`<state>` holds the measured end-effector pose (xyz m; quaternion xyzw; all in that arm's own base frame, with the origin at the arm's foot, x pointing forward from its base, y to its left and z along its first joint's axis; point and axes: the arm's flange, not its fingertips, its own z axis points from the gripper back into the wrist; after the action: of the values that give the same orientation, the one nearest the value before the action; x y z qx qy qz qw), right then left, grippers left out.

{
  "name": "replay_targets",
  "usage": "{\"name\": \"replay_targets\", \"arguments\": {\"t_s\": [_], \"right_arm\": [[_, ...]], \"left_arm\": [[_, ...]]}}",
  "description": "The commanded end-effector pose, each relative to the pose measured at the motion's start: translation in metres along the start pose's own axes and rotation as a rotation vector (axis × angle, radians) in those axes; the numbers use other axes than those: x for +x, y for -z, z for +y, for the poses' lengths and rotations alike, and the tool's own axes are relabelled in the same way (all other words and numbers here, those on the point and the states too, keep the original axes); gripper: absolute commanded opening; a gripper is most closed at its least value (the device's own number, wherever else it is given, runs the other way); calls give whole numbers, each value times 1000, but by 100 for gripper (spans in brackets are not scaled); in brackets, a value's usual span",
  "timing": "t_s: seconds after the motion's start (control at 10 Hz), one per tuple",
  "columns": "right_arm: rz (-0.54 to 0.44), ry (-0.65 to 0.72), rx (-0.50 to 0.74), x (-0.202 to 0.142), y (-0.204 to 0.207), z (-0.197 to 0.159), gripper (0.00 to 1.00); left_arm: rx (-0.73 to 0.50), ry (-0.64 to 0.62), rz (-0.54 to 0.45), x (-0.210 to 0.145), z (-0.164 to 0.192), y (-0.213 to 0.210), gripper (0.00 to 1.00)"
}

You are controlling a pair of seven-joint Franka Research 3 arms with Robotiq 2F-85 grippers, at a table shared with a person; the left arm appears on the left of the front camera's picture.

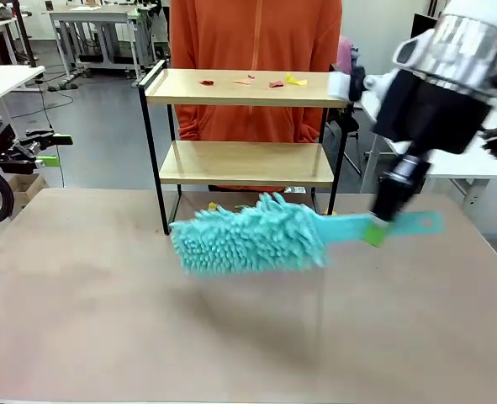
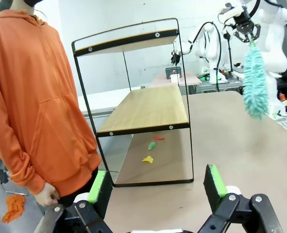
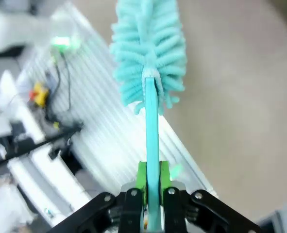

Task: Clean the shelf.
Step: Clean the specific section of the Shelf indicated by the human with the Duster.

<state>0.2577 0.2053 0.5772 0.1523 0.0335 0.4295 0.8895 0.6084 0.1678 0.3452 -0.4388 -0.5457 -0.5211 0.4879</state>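
while the right claw [image 1: 376, 229] grips the duster [image 1: 248, 237] — scraps [image 1: 275, 84] dot the shelf [image 1: 246, 162].

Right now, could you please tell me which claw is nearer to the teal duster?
Right. The right claw grips the duster by its handle; the left claw hangs open far off at the robot's left.

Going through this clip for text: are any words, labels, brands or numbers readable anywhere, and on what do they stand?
None can be read.
In the left wrist view, a small dark sign in the background has pale marks that are too small to read.
The shelf, the duster and the person's orange hoodie show no print.
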Motion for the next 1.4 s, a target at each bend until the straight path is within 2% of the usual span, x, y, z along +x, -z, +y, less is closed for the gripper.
{"name": "replay_targets", "arguments": {"t_s": [0.0, 0.2, 0.4, 0.6, 0.7, 0.8, 1.3], "right_arm": [[102, -99, -45, -28, -18, -16, 13], [238, -104, -70, -68, -13, -30, 13], [237, -93, -72, -99, -7, -48, 13], [202, -103, -32, -115, 0, -59, 13], [222, 35, -81, -109, 3, -69, 13], [241, -67, -42, -106, -3, -50, 13], [241, -67, -42, -106, -3, -50, 13]], "left_arm": [[-9, -1, 8, 3, -2, 2, 100], [-9, -1, 8, 3, -2, 2, 100], [-9, -1, 8, 3, -2, 2, 100], [-9, -1, 8, 3, -2, 2, 100], [-9, -1, 8, 3, -2, 2, 100], [-9, -1, 8, 3, -2, 2, 100], [-9, -1, 8, 3, -2, 2, 100]]}}
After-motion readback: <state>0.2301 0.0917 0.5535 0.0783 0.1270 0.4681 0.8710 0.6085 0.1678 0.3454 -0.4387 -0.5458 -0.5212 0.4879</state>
